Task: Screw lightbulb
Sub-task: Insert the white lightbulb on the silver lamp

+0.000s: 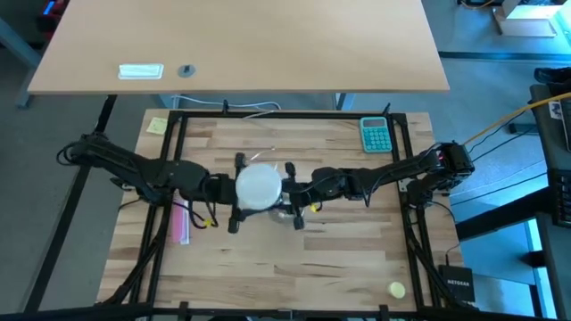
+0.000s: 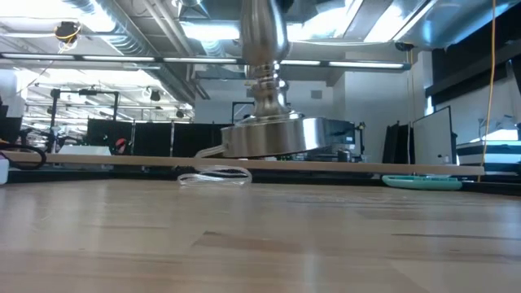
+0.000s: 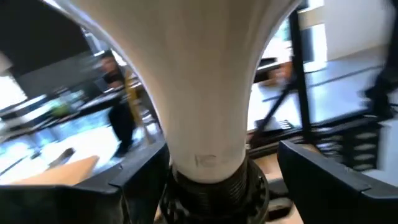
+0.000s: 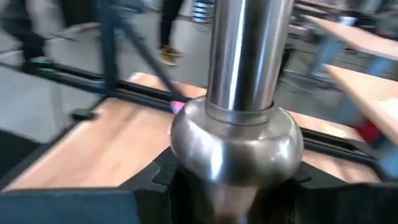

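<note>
The white lightbulb (image 1: 259, 187) stands upright over the table's middle. Its neck (image 3: 208, 118) runs down into the dark threaded top (image 3: 211, 193) of the silvery socket stand (image 2: 269, 134). My left gripper (image 3: 211, 180) comes in level from the table's left and is open. Its fingers (image 3: 323, 174) stand on either side of the bulb's neck, with a gap showing beside one of them. My right gripper (image 4: 236, 186) reaches in from the table's right, below the bulb, and is shut on the stand's stem. My right gripper pinches the stand's silvery stem at its round bulge (image 4: 236, 140) between its two fingers. It comes at the stem level from the table's right, with the fingers across it. The stand hangs upright, and its round base (image 2: 273, 140) is clear of the tabletop.
A clear cord (image 2: 213, 175) lies on the table under the stand. A teal calculator (image 1: 376, 134) sits at the far right, a yellow note (image 1: 158, 125) at the far left and a pink strip (image 1: 181, 223) by the left arm. A small yellow thing (image 1: 396, 288) lies near the right.
</note>
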Robot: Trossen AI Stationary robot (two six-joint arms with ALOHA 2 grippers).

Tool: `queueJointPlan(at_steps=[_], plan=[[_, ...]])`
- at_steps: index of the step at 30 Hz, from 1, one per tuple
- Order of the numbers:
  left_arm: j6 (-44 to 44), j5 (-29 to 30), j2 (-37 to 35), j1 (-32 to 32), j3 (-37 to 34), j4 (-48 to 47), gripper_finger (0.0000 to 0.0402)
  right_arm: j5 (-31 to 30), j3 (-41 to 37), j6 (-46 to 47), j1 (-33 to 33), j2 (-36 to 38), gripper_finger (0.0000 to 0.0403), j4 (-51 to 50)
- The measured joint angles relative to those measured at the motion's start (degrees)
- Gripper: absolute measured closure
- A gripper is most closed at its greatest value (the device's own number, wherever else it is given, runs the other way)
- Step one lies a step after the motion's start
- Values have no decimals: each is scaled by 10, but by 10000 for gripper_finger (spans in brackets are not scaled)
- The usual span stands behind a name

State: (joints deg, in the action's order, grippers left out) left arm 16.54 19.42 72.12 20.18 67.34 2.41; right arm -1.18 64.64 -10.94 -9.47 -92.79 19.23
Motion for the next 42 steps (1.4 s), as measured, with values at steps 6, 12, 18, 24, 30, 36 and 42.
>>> queueJointPlan(at_steps=[6, 12, 18, 24, 30, 36, 42], plan=[[-23, 188, -12, 29, 0, 7, 127, -123, 0, 4, 1, 0, 263, 5], [-68, 222, -12, 28, 0, 55, 137, -191, 0, 19, 1, 0, 263, -3], [-74, 229, -9, 6, 1, 116, 144, -248, 0, 19, 1, 0, 263, -8], [-75, 231, 18, -19, 2, 153, 145, -263, 0, 21, 1, 0, 263, -9], [-62, 232, 28, -26, 2, 166, 175, -271, 0, 21, 1, 0, 263, -10], [-50, 232, 28, -22, 2, 154, 266, -269, 0, 21, 1, 0, 263, -10], [-29, 192, 26, -20, 2, 148, 266, -203, -1, 14, 1, 0, 263, 3]])
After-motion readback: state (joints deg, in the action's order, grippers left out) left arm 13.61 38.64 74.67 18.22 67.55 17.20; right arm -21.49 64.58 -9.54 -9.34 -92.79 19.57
